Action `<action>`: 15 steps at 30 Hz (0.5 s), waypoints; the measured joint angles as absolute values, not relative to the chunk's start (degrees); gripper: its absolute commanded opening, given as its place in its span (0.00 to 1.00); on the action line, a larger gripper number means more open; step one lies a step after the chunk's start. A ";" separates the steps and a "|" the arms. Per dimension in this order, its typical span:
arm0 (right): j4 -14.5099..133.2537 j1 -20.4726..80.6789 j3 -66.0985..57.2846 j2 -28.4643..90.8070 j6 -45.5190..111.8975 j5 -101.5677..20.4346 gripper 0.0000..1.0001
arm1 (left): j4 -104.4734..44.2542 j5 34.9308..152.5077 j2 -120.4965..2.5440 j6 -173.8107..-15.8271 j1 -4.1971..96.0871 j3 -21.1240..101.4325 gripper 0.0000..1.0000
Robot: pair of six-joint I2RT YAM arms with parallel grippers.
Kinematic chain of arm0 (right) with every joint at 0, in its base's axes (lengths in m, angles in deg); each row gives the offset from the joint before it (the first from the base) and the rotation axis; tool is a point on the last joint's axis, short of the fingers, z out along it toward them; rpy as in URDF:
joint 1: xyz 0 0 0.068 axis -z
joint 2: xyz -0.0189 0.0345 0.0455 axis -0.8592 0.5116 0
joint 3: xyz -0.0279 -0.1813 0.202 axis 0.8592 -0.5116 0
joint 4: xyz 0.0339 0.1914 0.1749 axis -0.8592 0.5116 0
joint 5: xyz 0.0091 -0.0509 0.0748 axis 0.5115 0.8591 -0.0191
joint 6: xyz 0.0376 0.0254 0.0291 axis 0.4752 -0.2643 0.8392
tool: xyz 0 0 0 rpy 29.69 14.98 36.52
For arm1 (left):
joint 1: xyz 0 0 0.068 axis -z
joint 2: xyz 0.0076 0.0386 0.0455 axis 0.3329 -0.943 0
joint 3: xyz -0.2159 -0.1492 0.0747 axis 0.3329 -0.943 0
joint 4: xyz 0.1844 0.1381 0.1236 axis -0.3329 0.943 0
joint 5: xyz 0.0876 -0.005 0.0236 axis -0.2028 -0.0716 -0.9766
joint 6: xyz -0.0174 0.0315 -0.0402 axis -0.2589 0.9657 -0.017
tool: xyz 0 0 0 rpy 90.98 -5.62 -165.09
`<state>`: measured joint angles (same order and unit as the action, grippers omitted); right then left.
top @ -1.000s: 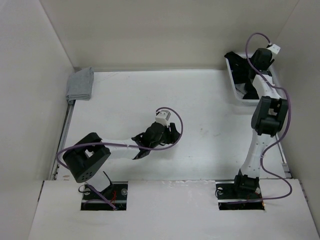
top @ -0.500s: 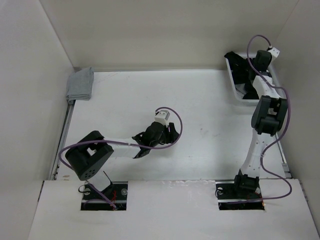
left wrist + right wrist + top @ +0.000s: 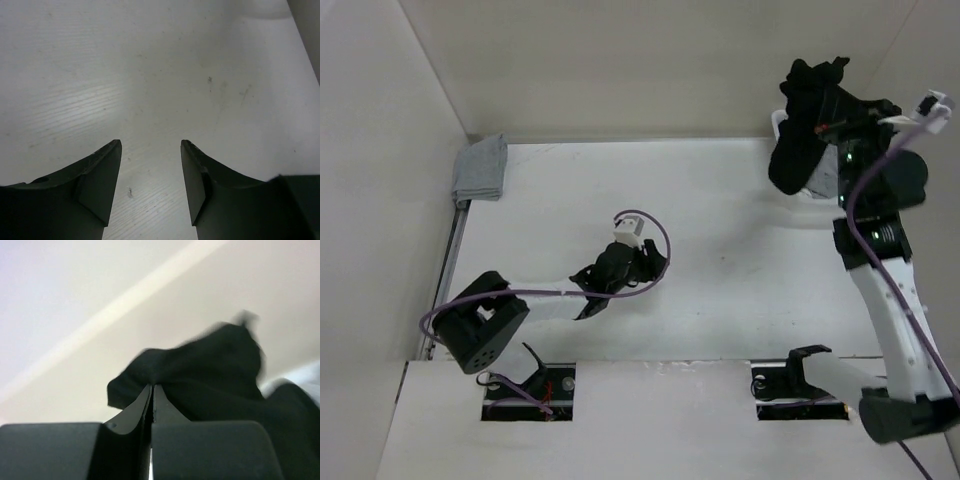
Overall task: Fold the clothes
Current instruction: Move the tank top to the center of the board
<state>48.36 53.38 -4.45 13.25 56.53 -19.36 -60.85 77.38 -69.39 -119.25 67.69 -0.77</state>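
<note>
right gripper [image 3: 151, 388]: jaws pressed together, pinching the black T-shirt [image 3: 200, 375] | T-shirt: hangs bunched in the air over the table's [image 3: 720, 220] far right corner | left gripper [image 3: 150, 145]: jaws half open, low over the tabletop, mid-left

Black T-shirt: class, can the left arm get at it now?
Probably not: the black T-shirt hangs from the right tool at the far right; the open left tool hovers centrally.
</note>
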 measured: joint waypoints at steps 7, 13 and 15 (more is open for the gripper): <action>47.82 26.91 -0.32 0.79 53.55 -20.24 0.00 | -61.09 74.50 -55.56 -123.10 58.19 -7.68 0.49; 46.61 15.31 -4.51 1.66 53.31 -22.66 0.02 | -59.05 72.49 -43.03 -127.53 48.33 -12.53 0.48; 44.19 16.64 -9.83 3.28 55.32 -25.81 0.03 | -57.65 72.27 -39.58 -128.76 45.09 -13.86 0.48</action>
